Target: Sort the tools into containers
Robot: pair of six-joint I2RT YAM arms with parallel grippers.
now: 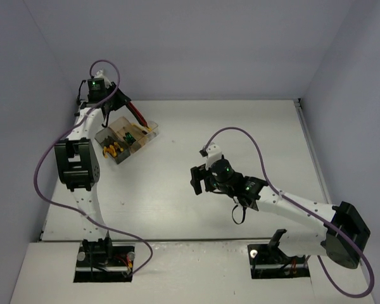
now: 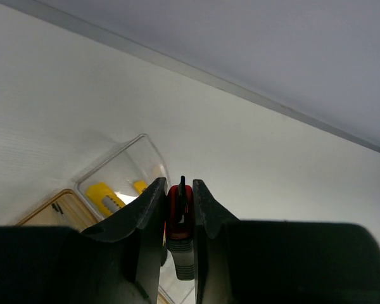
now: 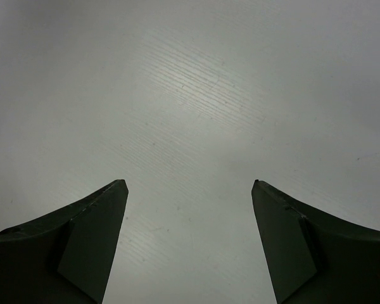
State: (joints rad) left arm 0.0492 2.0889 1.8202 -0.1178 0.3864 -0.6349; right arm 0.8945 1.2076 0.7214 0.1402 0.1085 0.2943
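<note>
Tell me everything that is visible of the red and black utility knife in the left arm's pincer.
The slim red-and-black utility knife is clamped in the shut left pincer. Its body looks like red plastic with a black strip and a grey end. From above it slants down from the pincer toward the clear plastic bin; whether it touches the bin cannot be told.

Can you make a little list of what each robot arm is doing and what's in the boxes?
left end effector: shut on the red-black utility knife, at the clear bin
right end effector: open, empty, over table
dark grey bin: yellow-handled pliers
amber bin: green-black screwdrivers
clear bin: yellow tool inside
</note>
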